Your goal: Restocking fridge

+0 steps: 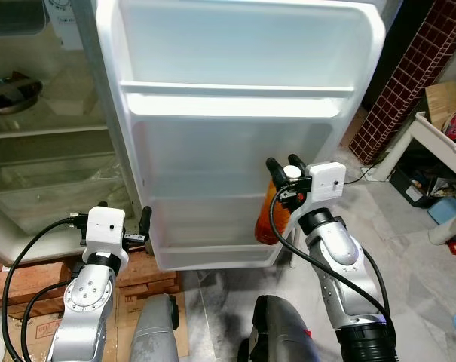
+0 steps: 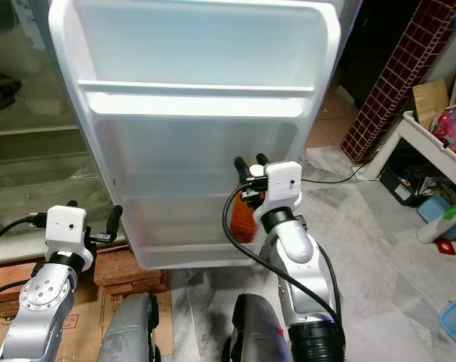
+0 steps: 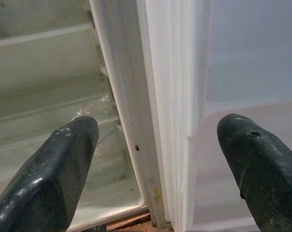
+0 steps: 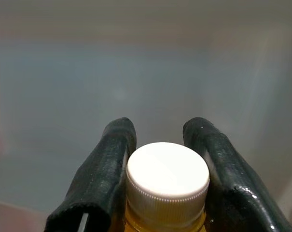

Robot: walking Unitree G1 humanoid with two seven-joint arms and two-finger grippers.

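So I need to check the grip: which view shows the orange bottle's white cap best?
Right wrist view: white screw cap sits between the right gripper's fingers. Eye views show the cap only small, above the orange bottle body.

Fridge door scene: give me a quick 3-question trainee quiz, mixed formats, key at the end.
1. True or false: the right end effector is shut on the orange bottle just below its white cap.
2. Multiple choice: the bottle is at A) the upper door shelf, B) the lowest door shelf, C) the floor.
3. Fill in: the left end effector hangs open, its fingers either side of the edge of the fridge ____.

Key: 1 true; 2 B; 3 door.
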